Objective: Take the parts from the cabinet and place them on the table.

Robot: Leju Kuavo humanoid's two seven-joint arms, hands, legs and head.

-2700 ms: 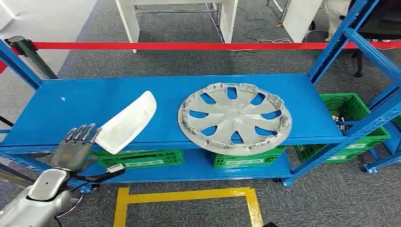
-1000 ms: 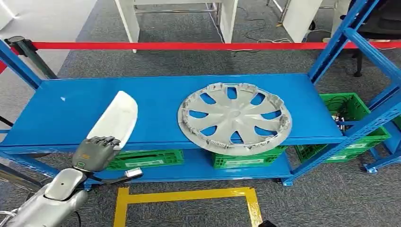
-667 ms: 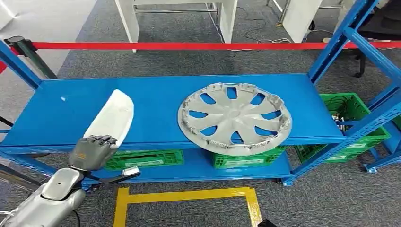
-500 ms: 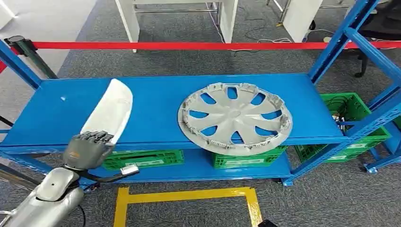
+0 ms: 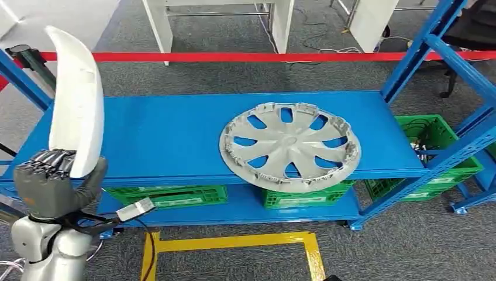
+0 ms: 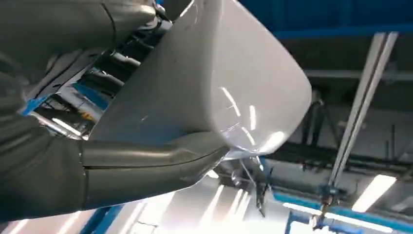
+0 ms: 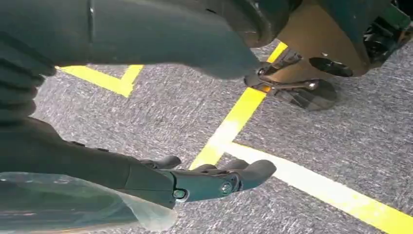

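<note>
Past the fingers we see a red barrier tape (image 5: 234, 57) stretched across grey carpet (image 5: 234, 79). Below them, green crates (image 5: 175, 196) sit on the lower shelf, another green crate (image 5: 436, 137) stands far off to the side, and yellow floor tape (image 5: 228, 241) marks the floor.

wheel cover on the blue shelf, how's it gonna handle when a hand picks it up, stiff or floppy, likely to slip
The wheel cover is probably stiff: its spokes and notched rim look like moulded plastic. It seems light for its size, since it is thin with open gaps. It lies flat, overhanging the front edge of the shelf, so that rim offers a hold, though one hand gripping one edge may let it tilt.
</note>
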